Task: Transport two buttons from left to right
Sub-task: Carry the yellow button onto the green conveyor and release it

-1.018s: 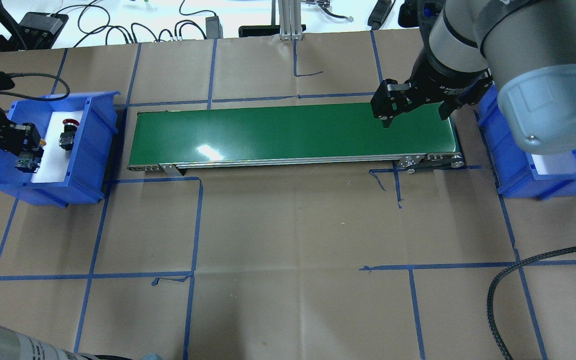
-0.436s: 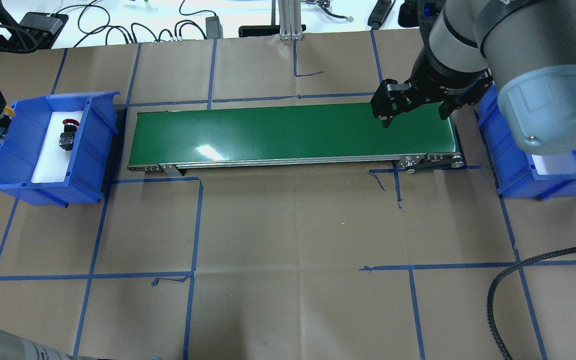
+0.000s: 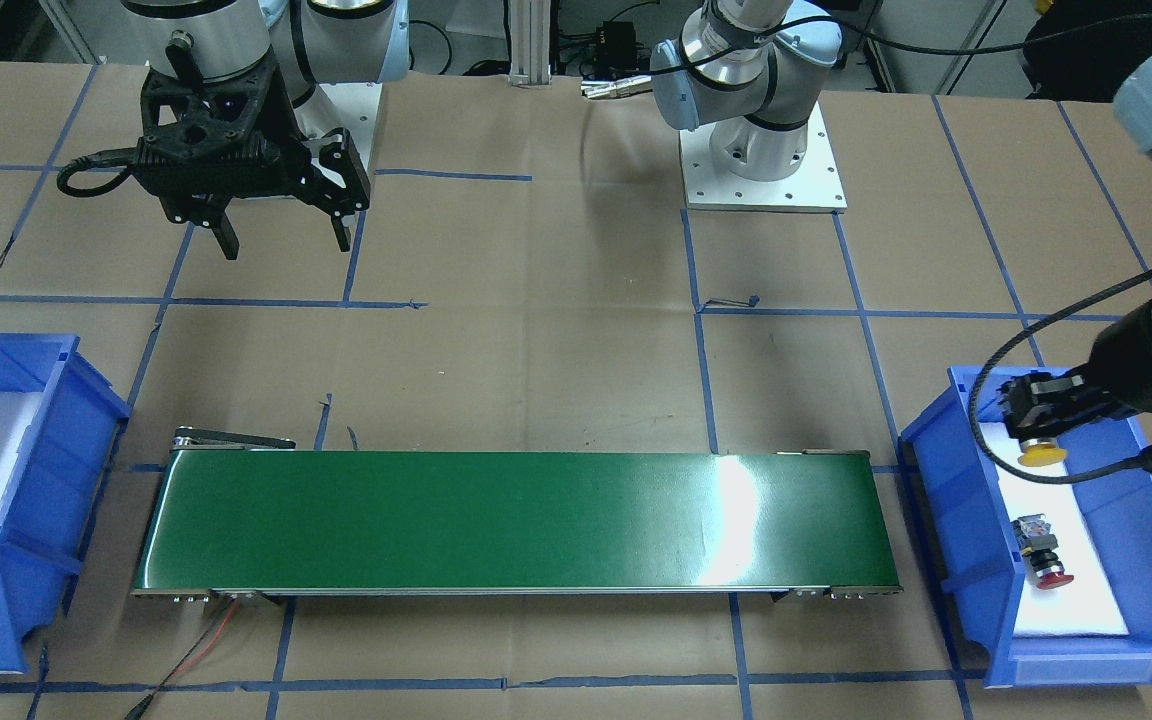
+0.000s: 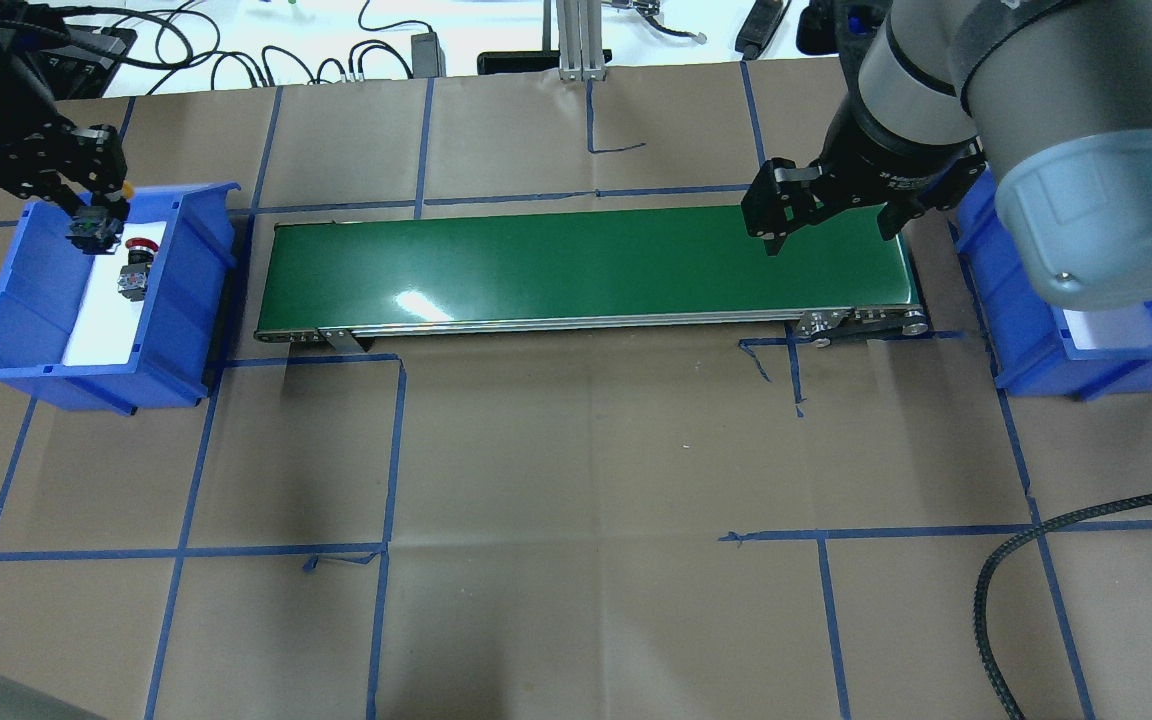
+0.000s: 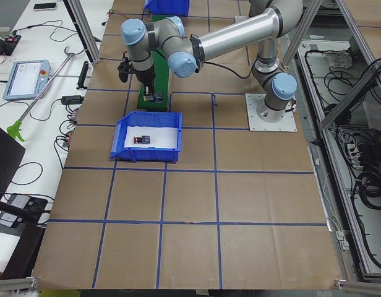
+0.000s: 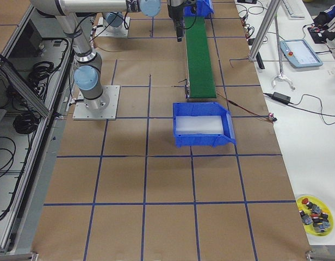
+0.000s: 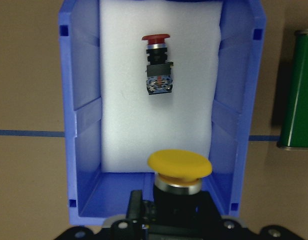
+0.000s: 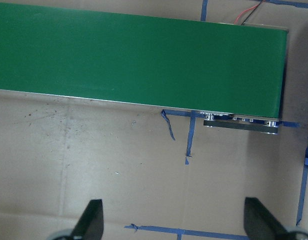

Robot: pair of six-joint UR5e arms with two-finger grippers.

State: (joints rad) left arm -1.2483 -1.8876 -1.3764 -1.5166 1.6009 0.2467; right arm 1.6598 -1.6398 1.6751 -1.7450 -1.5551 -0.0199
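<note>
My left gripper (image 4: 86, 212) is shut on the yellow button (image 3: 1042, 456) and holds it well above the far end of the left blue bin (image 4: 6, 300). The left wrist view shows its yellow cap (image 7: 179, 167) close up. The red button (image 4: 136, 265) lies on its side on the white foam in that bin and also shows in the left wrist view (image 7: 156, 65) and in the front view (image 3: 1044, 555). My right gripper (image 4: 829, 228) is open and empty above the right end of the green conveyor (image 4: 576, 265).
The right blue bin (image 3: 46, 450) with white foam stands past the conveyor's right end, partly hidden by my right arm in the overhead view. A black cable (image 4: 996, 580) loops over the table's near right corner. Blue tape lines cross the brown paper.
My left gripper has risen out of the left bin with the yellow button, swung out over the bin's left wall, then come back above its far end. The right arm has not moved.
</note>
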